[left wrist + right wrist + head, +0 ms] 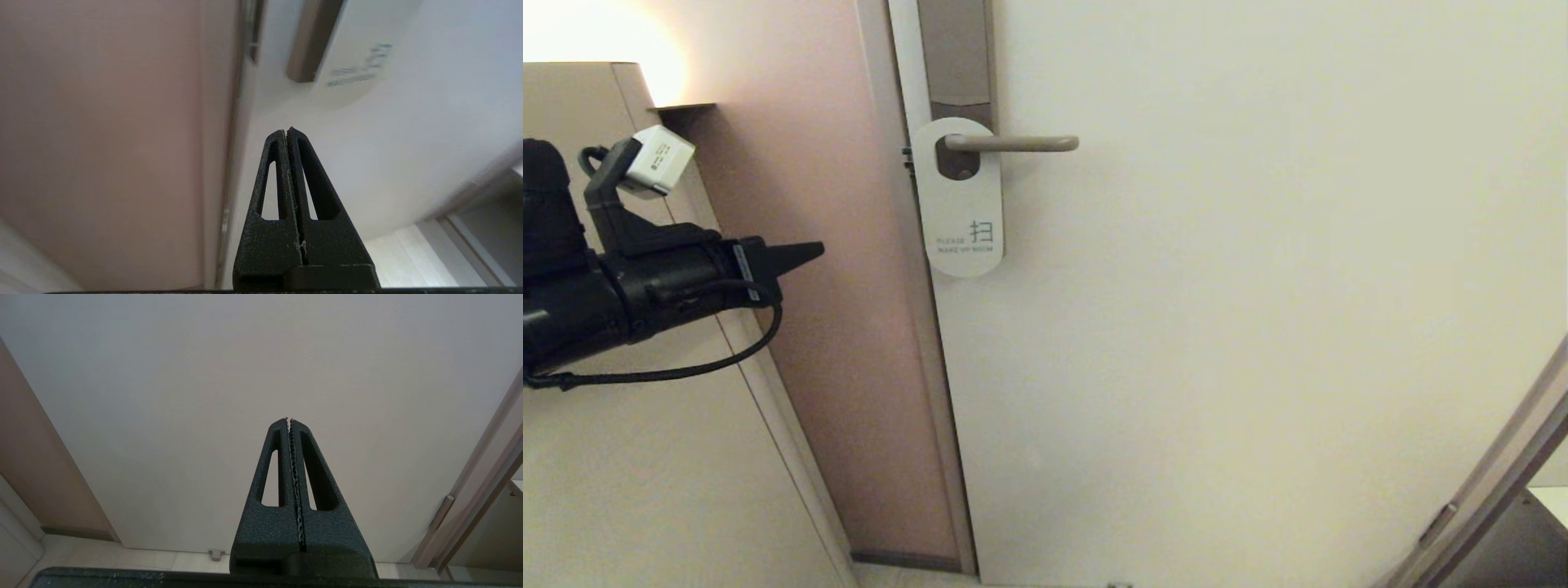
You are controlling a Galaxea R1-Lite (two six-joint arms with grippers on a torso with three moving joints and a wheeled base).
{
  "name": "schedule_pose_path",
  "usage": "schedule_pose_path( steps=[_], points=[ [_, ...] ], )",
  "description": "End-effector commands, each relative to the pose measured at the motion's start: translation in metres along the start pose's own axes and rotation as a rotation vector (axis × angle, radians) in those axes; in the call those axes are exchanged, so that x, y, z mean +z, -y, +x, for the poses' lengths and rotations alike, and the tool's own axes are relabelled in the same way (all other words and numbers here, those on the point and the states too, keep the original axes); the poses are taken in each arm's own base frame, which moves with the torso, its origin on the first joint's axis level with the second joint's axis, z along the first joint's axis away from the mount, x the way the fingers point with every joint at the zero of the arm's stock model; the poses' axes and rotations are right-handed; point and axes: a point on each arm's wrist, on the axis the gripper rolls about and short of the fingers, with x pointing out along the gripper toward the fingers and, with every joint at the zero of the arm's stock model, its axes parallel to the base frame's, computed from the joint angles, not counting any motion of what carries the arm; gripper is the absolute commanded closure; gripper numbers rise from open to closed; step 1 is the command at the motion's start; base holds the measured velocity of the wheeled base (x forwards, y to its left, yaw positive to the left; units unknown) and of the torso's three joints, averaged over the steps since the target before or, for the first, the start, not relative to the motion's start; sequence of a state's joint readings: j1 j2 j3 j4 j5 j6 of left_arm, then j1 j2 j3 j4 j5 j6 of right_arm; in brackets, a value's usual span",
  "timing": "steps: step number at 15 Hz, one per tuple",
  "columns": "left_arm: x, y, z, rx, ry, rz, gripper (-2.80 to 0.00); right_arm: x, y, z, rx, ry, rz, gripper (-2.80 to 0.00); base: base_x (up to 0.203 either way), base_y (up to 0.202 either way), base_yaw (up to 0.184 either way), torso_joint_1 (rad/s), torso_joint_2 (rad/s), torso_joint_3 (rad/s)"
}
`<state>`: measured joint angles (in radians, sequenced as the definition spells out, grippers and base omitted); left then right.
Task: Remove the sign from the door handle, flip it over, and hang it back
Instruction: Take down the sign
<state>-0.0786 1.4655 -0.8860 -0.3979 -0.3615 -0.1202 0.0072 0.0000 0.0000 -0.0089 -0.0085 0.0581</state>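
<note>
Here the sign (959, 198) hangs by its round hole on the door handle (1013, 144), white face outward with blue lettering near its lower end, flat against the pale door (1258, 327); the handle's lever runs level from a tall brown-grey plate (956, 49) near the door's edge; the left gripper (813, 249) reaches in from the left of the head view, fingers pressed together and holding nothing, its tip in front of the pinkish wall (825, 327) and well apart from the sign, lower than the handle; the right gripper (289, 419) shows only in its own wrist view, fingers pressed together and empty, pointing at a bare stretch of the door above the floor (143, 559)
</note>
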Motion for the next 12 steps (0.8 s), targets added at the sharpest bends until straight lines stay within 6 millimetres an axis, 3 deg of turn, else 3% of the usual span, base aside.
schedule_pose_path(
  steps=[1,12],
  points=[
    [-0.002,-0.005,0.006,-0.030,-0.017,-0.008,0.00,0.000,0.000,0.000,0.000,0.000,0.000,0.00,0.000,0.000,0.000,0.000,0.00,0.000],
    [-0.012,-0.022,0.047,-0.121,0.023,-0.006,0.00,0.000,0.000,0.000,0.001,-0.001,0.000,0.00,0.000,0.000,0.000,0.000,0.00,0.000]
  ],
)
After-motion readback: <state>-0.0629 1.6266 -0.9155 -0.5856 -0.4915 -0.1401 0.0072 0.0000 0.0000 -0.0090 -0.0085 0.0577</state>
